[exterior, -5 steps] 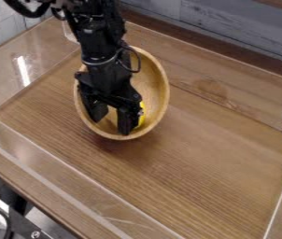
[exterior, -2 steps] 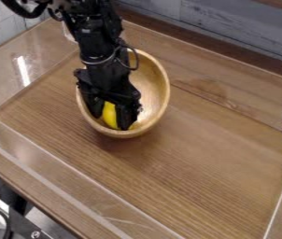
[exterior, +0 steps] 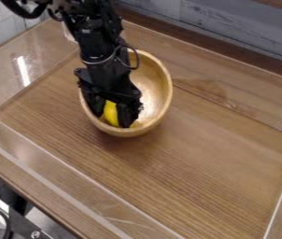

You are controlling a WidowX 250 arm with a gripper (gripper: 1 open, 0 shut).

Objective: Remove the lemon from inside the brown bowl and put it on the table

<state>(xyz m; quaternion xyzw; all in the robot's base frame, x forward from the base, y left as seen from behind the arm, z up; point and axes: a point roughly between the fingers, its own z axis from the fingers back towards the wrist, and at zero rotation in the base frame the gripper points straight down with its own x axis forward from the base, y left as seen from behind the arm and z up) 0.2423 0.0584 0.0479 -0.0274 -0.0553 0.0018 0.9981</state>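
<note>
Since the previous frame, we see the bowl (exterior: 160, 93) shifted slightly rightward. Lemon (exterior: 110, 114) inside, between the fingers of the pincer (exterior: 111, 112); grip unconfirmed. Lifting on a poor grip could drop it.

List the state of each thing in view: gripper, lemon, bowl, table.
gripper: fingers down inside the bowl, one on either side of the lemon; firm grip can't be confirmed
lemon: inside the bowl, partly hidden by the fingers
brown bowl: upright on the table, opening up
table: flat, bowl standing on it
</note>
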